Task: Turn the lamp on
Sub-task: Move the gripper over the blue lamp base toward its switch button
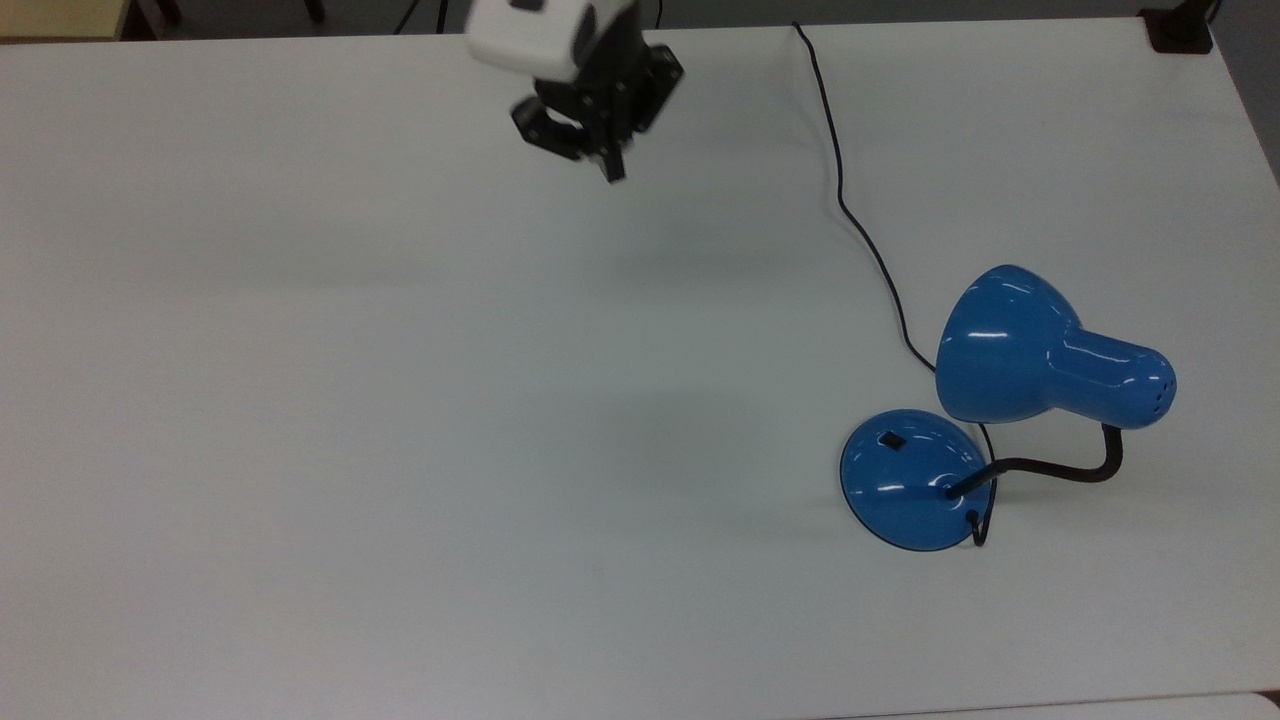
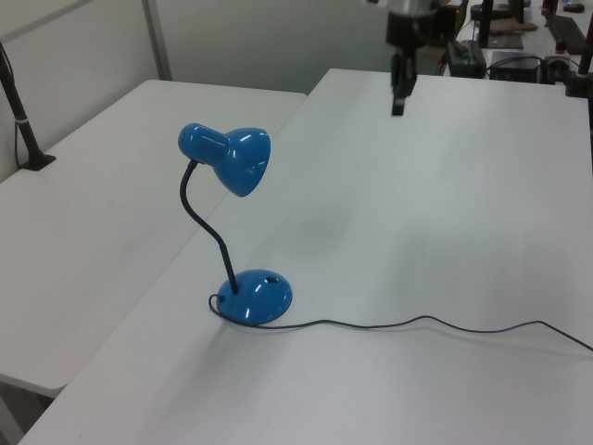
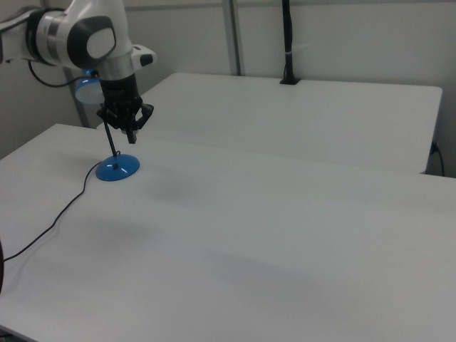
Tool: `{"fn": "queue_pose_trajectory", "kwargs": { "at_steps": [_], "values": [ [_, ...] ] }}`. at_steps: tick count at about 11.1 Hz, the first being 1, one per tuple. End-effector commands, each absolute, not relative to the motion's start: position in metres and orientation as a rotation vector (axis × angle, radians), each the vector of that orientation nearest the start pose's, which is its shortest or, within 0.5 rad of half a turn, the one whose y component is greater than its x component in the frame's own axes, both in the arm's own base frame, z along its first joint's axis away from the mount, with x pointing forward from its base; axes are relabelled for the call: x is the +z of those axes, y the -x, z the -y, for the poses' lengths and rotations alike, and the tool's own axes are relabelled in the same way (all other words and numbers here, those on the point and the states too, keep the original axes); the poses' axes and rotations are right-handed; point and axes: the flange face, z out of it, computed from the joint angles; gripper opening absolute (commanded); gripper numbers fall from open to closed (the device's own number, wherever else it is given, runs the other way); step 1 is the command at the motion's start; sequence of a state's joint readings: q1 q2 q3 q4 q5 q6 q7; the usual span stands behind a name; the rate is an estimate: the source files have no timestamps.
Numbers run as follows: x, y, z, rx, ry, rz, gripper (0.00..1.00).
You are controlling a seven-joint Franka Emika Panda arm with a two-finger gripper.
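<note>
The glossy blue lamp (image 1: 1010, 345) stands at the top view's right, its bell shade bent over a round domed base (image 1: 905, 485). A small black switch (image 1: 891, 438) sits on the base's upper left. A black gooseneck (image 1: 1060, 468) joins base and shade. In the left view the lamp (image 2: 236, 159) and its base (image 2: 256, 295) stand at the table's left edge. My gripper (image 1: 611, 168) hangs above the table, far up-left of the lamp in the top view, shut and holding nothing. It also shows in the left view (image 2: 398, 104) and the right view (image 3: 131, 137).
A thin black cord (image 1: 845, 205) runs from the table's far edge to the lamp base, and trails right across the table (image 2: 417, 321) in the left view. A second white table (image 2: 102, 204) adjoins on the left view's left. A black clamp (image 1: 1178, 30) sits at the top view's upper right corner.
</note>
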State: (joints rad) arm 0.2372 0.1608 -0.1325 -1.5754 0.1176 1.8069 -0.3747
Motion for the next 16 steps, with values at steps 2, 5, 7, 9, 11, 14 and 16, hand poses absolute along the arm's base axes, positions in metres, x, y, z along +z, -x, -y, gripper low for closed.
{"fn": "queue_pose_trajectory", "kwargs": {
  "at_steps": [2, 5, 7, 9, 11, 14, 16],
  "values": [
    [0.515, -0.637, -0.165, -0.303, 2.860, 0.862, 0.00],
    [0.488, -0.649, -0.209, -0.491, 2.799, 0.855, 0.04],
    [0.453, -0.660, -0.236, -0.560, 2.780, 0.848, 0.03],
    [0.424, -0.659, -0.258, -0.517, 2.783, 0.892, 0.01],
    [0.402, -0.671, -0.269, -0.593, 2.777, 0.886, 0.02],
    [0.361, -0.678, -0.294, -0.737, 2.754, 0.901, 0.02],
    [0.355, -0.676, -0.303, -0.758, 2.744, 0.913, 0.02]
  ]
}}
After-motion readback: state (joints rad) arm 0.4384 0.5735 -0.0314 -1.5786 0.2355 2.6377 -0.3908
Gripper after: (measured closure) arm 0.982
